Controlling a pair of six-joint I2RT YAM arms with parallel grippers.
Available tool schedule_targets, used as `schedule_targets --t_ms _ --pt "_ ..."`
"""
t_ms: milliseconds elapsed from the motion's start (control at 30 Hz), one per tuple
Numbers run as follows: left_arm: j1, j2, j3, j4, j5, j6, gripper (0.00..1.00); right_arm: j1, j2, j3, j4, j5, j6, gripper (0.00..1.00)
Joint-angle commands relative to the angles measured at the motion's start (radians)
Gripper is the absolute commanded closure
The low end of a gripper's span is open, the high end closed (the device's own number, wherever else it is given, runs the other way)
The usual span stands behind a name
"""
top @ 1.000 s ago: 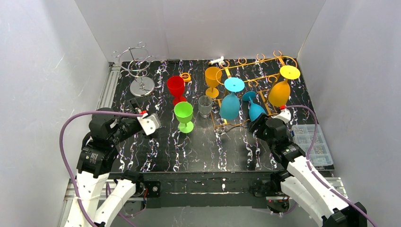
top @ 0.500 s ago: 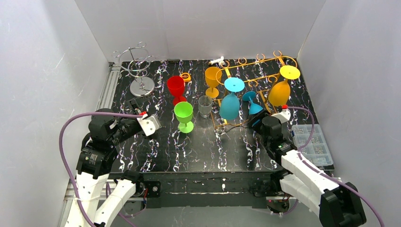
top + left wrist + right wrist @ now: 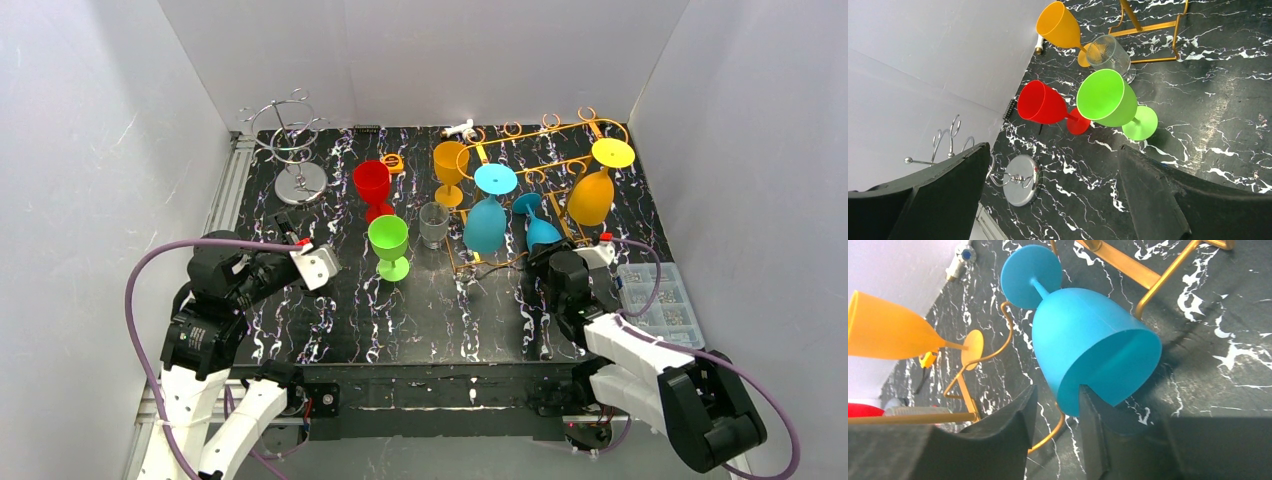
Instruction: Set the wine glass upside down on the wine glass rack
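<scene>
While the left gripper (image 3: 1053,147) is held wide at 8 o'clock, the blue wine glass (image 3: 1088,340) is tilted at the gold rack (image 3: 1118,263), 3 o'clock, rim straddled by the half-closed right gripper (image 3: 1057,390), grip unconfirmed.

Table (image 3: 430,320): wire stand (image 3: 297,150) back left. Wine glass rack (image 3: 550,122) back right, two inverted glasses (image 3: 487,222) on it. Four upright glasses (image 3: 388,245) at centre, between stand and rack. Parts box (image 3: 655,300) at the front right corner.

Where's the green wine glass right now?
Top view: the green glass stands upright left of centre, just in front of the red glass, with the clear glass to its right.
</scene>
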Motion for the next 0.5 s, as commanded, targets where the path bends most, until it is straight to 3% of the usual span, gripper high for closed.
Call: schedule_targets --t_ms 0,267,467 --pt "-0.001 -0.010 0.032 -0.028 0.017 0.010 0.02 -0.002 0.028 0.009 0.149 0.059 0.041 0.61" --pt "-0.001 0.000 0.057 -0.038 0.024 0.010 0.02 -0.002 -0.119 0.012 0.064 0.064 0.029 0.98" --pt "-0.001 -0.006 0.064 -0.044 0.024 0.010 0.02 -0.002 -0.288 0.001 -0.038 0.016 0.017 0.99"
